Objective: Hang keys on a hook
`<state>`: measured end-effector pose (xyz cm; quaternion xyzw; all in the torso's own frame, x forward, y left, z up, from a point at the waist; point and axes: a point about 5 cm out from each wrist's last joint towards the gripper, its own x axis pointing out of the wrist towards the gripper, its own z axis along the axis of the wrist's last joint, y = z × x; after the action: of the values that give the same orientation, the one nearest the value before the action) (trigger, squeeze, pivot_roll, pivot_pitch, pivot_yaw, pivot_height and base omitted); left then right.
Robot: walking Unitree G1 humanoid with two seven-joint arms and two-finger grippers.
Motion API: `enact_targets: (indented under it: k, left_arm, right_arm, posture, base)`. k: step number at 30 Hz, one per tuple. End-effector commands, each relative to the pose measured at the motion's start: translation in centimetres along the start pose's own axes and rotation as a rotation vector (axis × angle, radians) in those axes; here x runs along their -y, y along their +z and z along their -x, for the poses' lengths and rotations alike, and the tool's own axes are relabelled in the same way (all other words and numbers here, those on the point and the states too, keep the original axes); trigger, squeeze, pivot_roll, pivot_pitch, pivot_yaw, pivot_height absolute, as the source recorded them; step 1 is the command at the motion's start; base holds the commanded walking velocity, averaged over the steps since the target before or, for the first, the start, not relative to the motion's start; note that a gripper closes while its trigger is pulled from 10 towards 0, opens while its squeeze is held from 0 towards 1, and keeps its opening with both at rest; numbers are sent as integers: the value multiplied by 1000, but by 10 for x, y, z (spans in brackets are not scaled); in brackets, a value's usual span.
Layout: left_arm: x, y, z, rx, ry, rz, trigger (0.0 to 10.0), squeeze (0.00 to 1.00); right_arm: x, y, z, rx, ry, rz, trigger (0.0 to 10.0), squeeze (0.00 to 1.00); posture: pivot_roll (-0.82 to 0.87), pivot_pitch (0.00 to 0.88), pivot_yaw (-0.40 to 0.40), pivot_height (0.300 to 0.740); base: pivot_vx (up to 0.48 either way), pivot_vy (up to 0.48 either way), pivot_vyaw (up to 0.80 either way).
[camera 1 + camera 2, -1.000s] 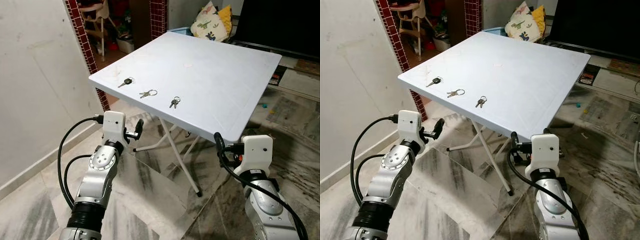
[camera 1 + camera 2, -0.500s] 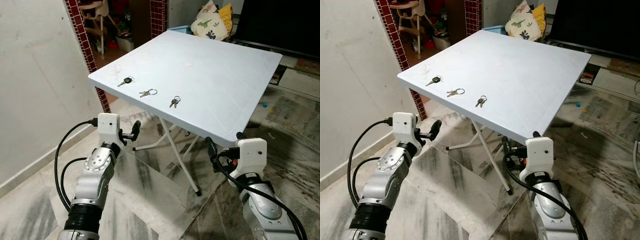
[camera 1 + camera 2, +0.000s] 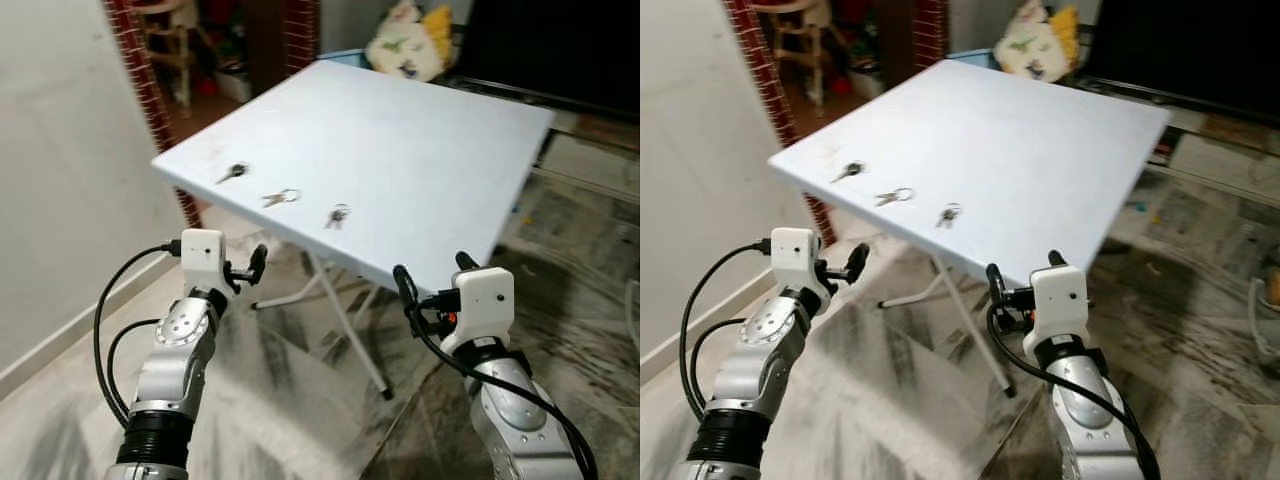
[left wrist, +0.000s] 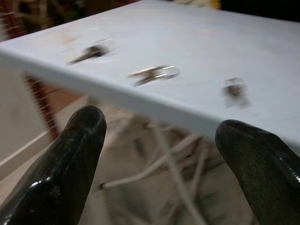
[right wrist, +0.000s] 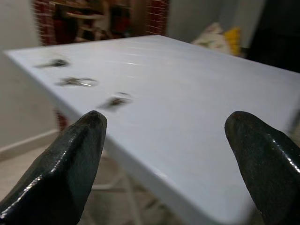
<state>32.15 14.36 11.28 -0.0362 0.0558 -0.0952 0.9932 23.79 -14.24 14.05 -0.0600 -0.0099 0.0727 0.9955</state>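
The step in hand looked like the approach: nothing had been picked up, and no hook could be made out. Three sets of keys lay in a row near the table's (image 3: pixel 420 150) near-left edge: a single dark-headed key (image 3: pixel 231 173), a bunch on a ring (image 3: pixel 281 197) and a small bunch (image 3: pixel 337 214).

The left gripper (image 3: pixel 253 268) was held higher than the tabletop, short of the near edge, fingers (image 4: pixel 70 159) spread wide and empty. The right gripper (image 3: pixel 430 283) sat just off the near edge, higher than the tabletop, the small bunch below and to its left; its fingers (image 5: pixel 65 159) were likewise wide apart around nothing.

The next move probably called for moving one gripper forward over the tabletop and bringing it down over a bunch. Both arms were bent, forearms angled up toward the table.
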Motion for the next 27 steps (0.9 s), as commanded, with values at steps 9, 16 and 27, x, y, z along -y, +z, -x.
enact_targets:
  k: [9, 16, 27]
  left_arm:
    - [7, 4, -2, 10, -10, -13, 10000, 0]
    - [4, 5, -4, 12, 52, -65, 10000, 0]
    - [4, 6, -6, 14, 65, -72, 10000, 0]
  right_arm:
    - [0, -2, -3, -5, 19, 9, 10000, 0]
    - [-1, 0, -3, 15, 31, 27, 10000, 0]
    - [0, 2, -6, 28, 24, 27, 10000, 0]
  posture:
    - [-14, 0, 28, 740]
    - [-12, 0, 28, 740]
    - [-14, 0, 28, 740]
  base:
    - [310, 0, 0]
    - [0, 0, 0]
    - [0, 0, 559]
